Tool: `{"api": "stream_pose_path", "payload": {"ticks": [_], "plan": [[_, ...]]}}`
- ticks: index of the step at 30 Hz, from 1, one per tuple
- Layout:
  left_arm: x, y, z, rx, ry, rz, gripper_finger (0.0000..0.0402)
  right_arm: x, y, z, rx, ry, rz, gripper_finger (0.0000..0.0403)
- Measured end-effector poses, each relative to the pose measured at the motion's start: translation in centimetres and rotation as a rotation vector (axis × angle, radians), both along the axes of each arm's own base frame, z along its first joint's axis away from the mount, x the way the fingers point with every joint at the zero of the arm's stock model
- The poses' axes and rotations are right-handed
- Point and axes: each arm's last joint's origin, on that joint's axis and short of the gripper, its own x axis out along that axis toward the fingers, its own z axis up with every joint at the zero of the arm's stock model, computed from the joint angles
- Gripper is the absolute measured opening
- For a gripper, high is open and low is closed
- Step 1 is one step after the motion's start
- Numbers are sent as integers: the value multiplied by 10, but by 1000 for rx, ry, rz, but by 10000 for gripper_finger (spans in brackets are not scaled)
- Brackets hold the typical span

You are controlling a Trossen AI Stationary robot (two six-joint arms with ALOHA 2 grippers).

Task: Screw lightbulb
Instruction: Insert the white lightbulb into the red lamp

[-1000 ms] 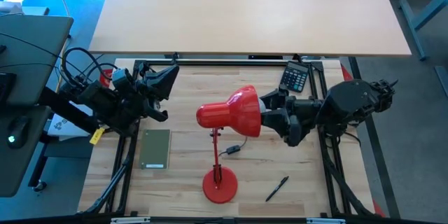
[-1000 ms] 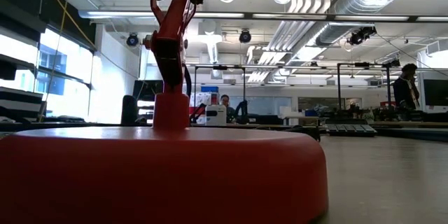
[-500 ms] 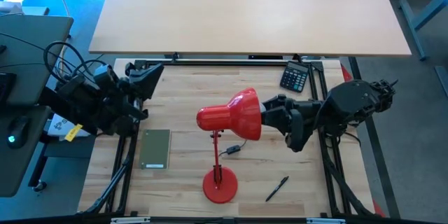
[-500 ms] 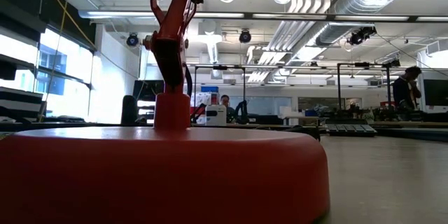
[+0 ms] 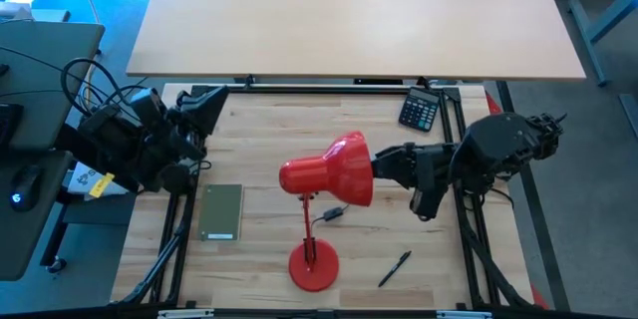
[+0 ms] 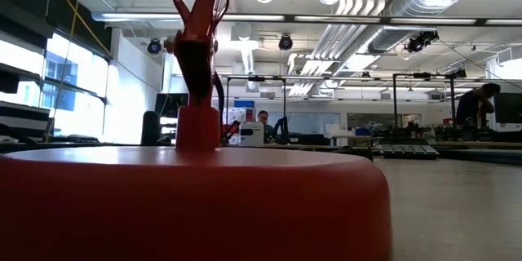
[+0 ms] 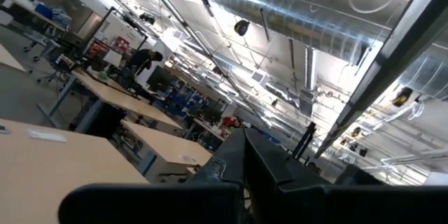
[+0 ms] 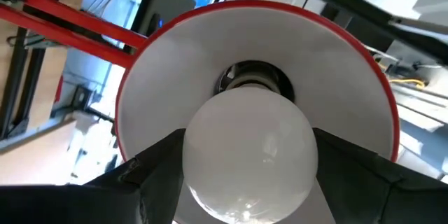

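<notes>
With the right gripper [image 8: 246, 182] at the lamp shade [image 5: 329, 167] mouth, mid-tabletop, I see its fingers [image 8: 150, 175] clamped on either side of the lightbulb [image 8: 250, 154]. The bulb's base sits in the socket [image 8: 253, 78] inside the shade. Left gripper [image 5: 204, 110] is parked over the left edge of the tabletop, fingers together, holding nothing. Also on the tabletop: notebook [image 5: 221, 211] toward the left, calculator [image 5: 421, 111] at the far edge, pen [image 5: 394, 268] near the front edge.
</notes>
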Motion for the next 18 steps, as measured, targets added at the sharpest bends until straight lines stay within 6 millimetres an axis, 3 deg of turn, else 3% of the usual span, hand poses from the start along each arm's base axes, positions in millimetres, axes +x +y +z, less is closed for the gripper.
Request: {"api": "stream_pose_path", "payload": {"ticks": [18], "plan": [[-4,5,1,-24,30,41,0,1,3,2,72,-22,55,273]]}}
